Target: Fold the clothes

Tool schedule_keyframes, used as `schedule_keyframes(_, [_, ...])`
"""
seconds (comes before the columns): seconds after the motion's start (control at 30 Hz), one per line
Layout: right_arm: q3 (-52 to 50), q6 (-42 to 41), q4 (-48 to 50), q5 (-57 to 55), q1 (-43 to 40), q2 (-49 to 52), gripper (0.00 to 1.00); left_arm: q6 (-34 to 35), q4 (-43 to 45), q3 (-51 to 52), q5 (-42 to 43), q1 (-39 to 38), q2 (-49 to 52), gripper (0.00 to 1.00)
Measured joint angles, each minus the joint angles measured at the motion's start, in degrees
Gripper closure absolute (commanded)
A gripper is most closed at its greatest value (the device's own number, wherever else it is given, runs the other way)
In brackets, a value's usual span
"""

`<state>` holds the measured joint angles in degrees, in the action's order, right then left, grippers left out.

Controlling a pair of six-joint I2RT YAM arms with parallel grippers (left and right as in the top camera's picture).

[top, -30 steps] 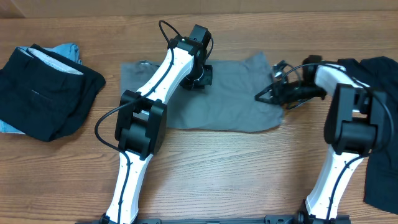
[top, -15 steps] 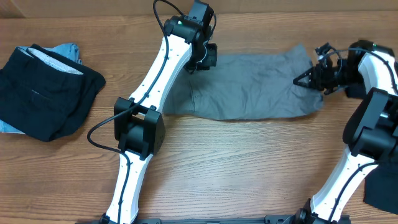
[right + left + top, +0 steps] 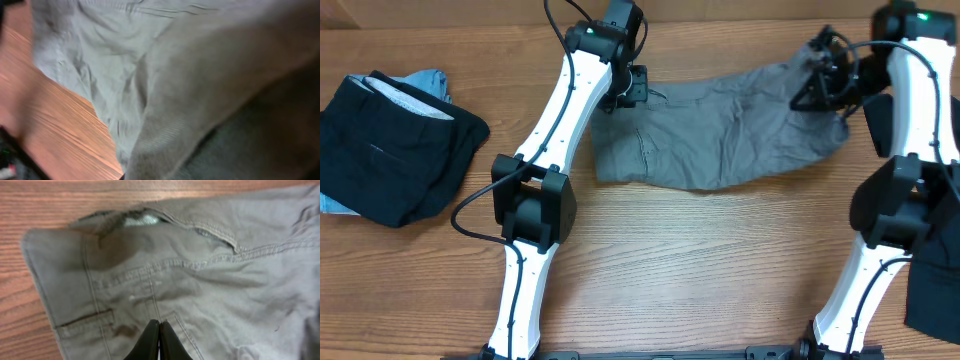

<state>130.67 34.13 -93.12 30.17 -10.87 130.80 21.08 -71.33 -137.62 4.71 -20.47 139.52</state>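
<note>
The grey garment, wrinkled trousers-like cloth, lies stretched across the back of the table. My left gripper sits at its upper left corner. In the left wrist view its fingers are shut and empty above the grey cloth below the waistband, where a white inner label shows. My right gripper holds the garment's right end, raised a little off the table. In the right wrist view the grey cloth fills the frame and hides the fingers.
A pile of black garments lies at the far left with a light-blue one under it. Another black garment hangs at the right edge. Bare wood table lies in front.
Both grippers moved back and the right one far to the right and up. The grey garment was dragged right and stretched out; its left edge shifted right.
</note>
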Motion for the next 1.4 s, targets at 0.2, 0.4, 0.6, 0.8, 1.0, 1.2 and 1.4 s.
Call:
schedule_keyframes(0.2, [0.2,0.4,-0.1,-7.2,10.6,0.0,0.96,0.0,0.6,0.0,0.9,0.7,0.0,0.95])
schedule_keyframes(0.4, [0.2,0.4,0.0,-13.9,20.9,0.0,0.96,0.0,0.0,0.0,2.2,3.7,0.0,0.96])
schedule_keyframes(0.6, [0.2,0.3,0.7,-15.9,28.0,0.0,0.96,0.0,-2.6,-1.1,2.3,9.5,0.0,0.96])
schedule_keyframes(0.8, [0.2,-4.9,7.1,-16.3,31.9,0.0,0.95,-0.7,-5.2,-1.2,2.3,13.1,0.0,0.96])
schedule_keyframes(1.0, [0.2,-11.7,11.5,-16.3,33.4,0.0,0.95,-1.9,-6.1,-1.2,2.4,12.8,0.0,0.96])
schedule_keyframes(1.2, [0.2,-12.9,14.6,-16.5,35.1,0.5,0.95,-3.1,-6.7,-1.2,2.4,12.8,0.0,0.96])
schedule_keyframes(1.4, [-1.8,-13.3,20.9,-16.6,36.9,1.3,0.94,-3.9,-6.7,-1.2,2.4,12.8,0.0,0.96])
